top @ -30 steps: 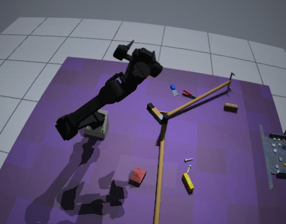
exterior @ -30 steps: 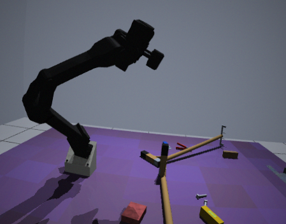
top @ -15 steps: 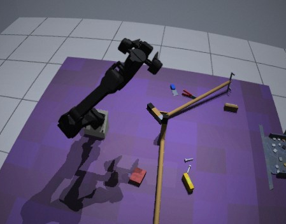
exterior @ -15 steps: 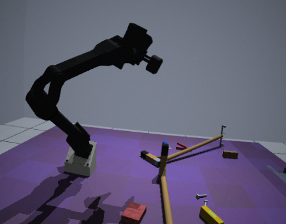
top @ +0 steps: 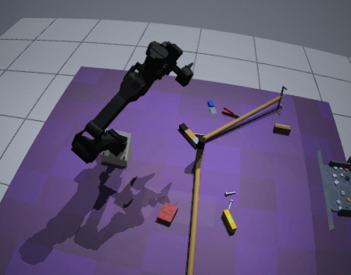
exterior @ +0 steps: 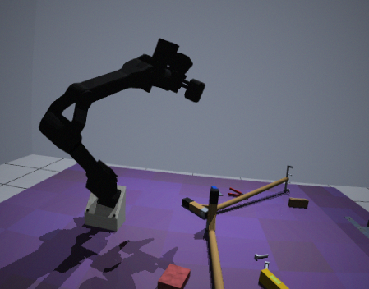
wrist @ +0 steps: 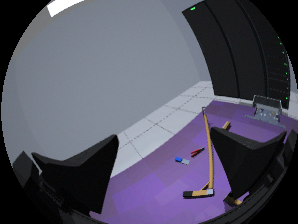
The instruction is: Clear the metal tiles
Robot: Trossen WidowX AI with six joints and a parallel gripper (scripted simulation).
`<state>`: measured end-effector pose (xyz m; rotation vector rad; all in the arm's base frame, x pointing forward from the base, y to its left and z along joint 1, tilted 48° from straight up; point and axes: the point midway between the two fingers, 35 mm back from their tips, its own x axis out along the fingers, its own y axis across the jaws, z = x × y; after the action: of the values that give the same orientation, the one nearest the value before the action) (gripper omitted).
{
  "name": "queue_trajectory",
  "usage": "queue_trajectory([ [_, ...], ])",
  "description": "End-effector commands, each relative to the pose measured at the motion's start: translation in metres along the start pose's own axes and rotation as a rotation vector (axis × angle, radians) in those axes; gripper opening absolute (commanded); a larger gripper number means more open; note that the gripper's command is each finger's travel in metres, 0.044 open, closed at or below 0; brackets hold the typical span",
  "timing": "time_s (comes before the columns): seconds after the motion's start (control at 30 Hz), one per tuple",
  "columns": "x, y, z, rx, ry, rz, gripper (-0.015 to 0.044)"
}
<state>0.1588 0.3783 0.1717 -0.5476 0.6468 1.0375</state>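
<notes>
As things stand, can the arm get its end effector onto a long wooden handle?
Probably yes. The end effector is open, empty and raised high above the mat. The two long wooden handles lie exposed, meeting at a dark head, with nothing on top of them. Which one is the scraper I cannot tell.
</notes>
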Motion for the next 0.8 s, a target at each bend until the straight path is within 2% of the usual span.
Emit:
queue_trajectory([
  [0.0, 0.008, 0.003, -0.012, -0.043, 0.020, -0.079, 0.0440],
  [0.77, 0.017, 0.022, -0.050, -0.251, 0.015, -0.478, 0.0440],
])
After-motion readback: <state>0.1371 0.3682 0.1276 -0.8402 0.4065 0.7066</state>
